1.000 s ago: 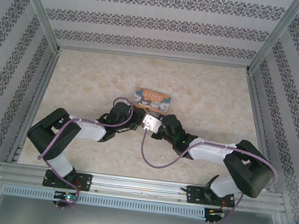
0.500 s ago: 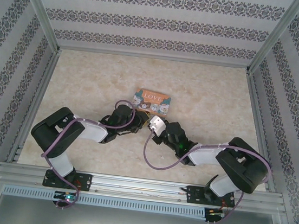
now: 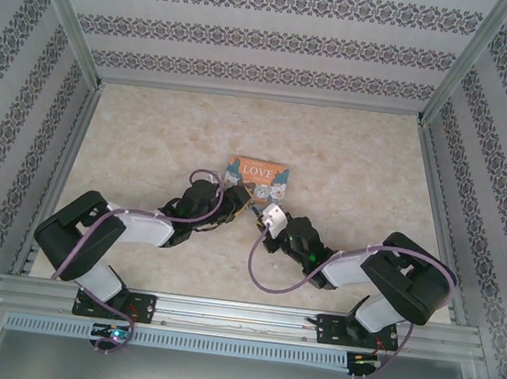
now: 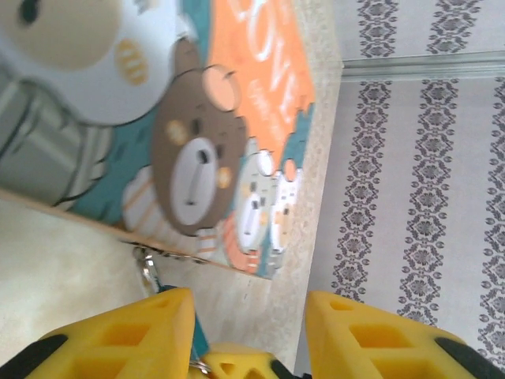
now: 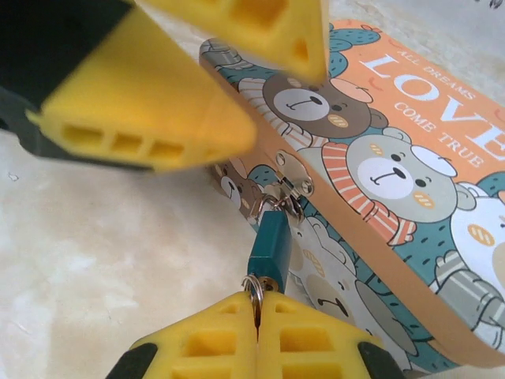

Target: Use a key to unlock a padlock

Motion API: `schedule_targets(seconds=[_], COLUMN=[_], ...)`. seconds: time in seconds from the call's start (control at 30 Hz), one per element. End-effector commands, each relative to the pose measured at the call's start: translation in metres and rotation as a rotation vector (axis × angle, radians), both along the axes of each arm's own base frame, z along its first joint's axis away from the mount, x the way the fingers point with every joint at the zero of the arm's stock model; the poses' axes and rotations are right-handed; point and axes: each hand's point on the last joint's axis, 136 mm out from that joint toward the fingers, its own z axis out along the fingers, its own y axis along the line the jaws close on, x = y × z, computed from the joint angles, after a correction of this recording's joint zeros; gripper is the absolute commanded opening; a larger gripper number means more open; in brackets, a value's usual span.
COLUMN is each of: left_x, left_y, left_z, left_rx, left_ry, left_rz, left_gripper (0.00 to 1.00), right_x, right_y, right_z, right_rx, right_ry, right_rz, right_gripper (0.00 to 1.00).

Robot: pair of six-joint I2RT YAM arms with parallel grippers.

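The teal padlock (image 5: 272, 239) hangs by its silver shackle (image 5: 272, 202) from the hasp of the bear-print "LOVE" tin (image 5: 394, 142). My right gripper (image 5: 258, 298) is shut on the key at the padlock's bottom end. Only the key's small ring (image 5: 252, 286) shows; the blade is hidden between the pads. My left gripper (image 4: 248, 304) is open just in front of the tin (image 4: 197, 118). A sliver of the padlock (image 4: 199, 338) lies against the inner side of its left finger (image 4: 150, 332). From above, both grippers meet at the tin's (image 3: 257, 173) near edge.
The left gripper's yellow fingers (image 5: 158, 103) hang close above and left of the padlock in the right wrist view. Patterned walls (image 3: 272, 39) enclose the marble tabletop (image 3: 359, 156). Purple cables (image 3: 266, 279) loop beside each arm.
The right wrist has slid right and nearer, its gripper staying at the tin's front. The left arm has shifted a little and its gripper has stayed at the tin.
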Motion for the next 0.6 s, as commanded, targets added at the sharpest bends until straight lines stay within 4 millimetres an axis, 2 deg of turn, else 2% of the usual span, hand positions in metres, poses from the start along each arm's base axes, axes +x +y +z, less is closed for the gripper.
schedule_targets(seconds=[0.0,0.1,0.33,0.57], left_x=[0.0,0.0,0.001,0.002], left_y=[0.016,0.026,0.063,0.084], left_z=[0.005,0.023,0.073,0.107], left_rx=[0.118,0.221,0.472,0.54], left_ry=[-0.049,-0.105,-0.258,-0.379], left_rz=[0.013,0.009,0.06,0.137], left_gripper=[0.42,0.43,0.45,0.49], right_x=[-0.003,-0.004,-0.001,0.003], right_y=[-0.007,-0.017,-0.046,-0.071], right_z=[0.005,0.01,0.016,0.014], right_rx=[0.091,0.186,0.4,0.582], right_ry=[0.062,0.142,0.343,0.54], right_rz=[-0.049,-0.1,-0.204,-0.291], right_gripper=[0.0,0.0,0.0,0.0])
